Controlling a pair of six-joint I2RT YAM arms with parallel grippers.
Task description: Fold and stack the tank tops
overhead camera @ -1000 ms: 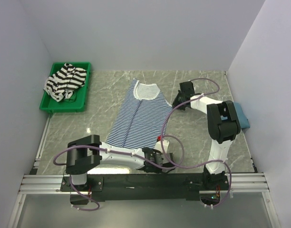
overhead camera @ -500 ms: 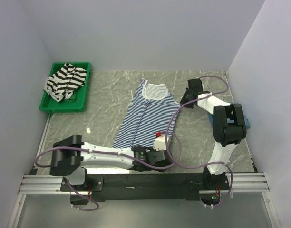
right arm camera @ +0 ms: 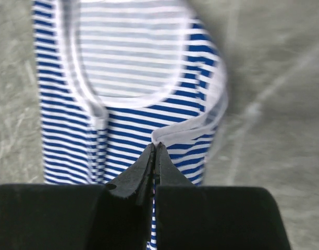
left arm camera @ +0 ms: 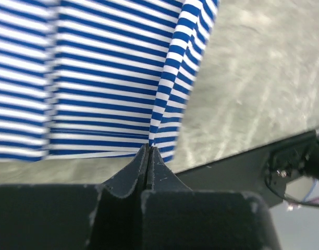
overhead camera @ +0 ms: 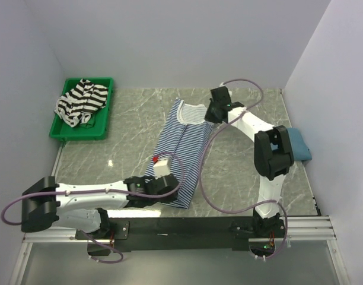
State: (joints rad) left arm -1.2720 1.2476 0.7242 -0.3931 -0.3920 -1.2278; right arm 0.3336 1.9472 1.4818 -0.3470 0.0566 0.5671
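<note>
— At the middle of the table (overhead camera: 128, 142), what lies there, and what crowds it?

— The blue-and-white striped tank top (overhead camera: 178, 145), with its neck toward 12 o'clock and its hem toward 6. A purple cable (overhead camera: 199, 172) loops across its 3 o'clock edge. The left arm (overhead camera: 92, 199) stretches low along the 6 o'clock side, and its wrist covers part of the hem. At 3 o'clock, by the wall, the teal tank top (overhead camera: 301, 145) lies partly hidden behind the right arm (overhead camera: 270, 154).

— And the grippers?

— The left gripper (left arm camera: 148, 152) has its jaws pinched together on the corner of the hem. The right gripper (right arm camera: 155, 151) is clamped on the white-trimmed armhole edge beside the neck opening.

— What differs from half a second ago?

— Both grippers have swung toward 9 o'clock and taken the top's 3 o'clock edge with them. That side is now drawn over toward the middle, and the top looks narrower. The left arm's elbow has also slid out toward 8 o'clock.

— Any containers?

— One green tray (overhead camera: 80, 134) at 10 o'clock, well apart from both arms. The black-and-white striped tank top (overhead camera: 80, 101) lies crumpled inside it.
</note>
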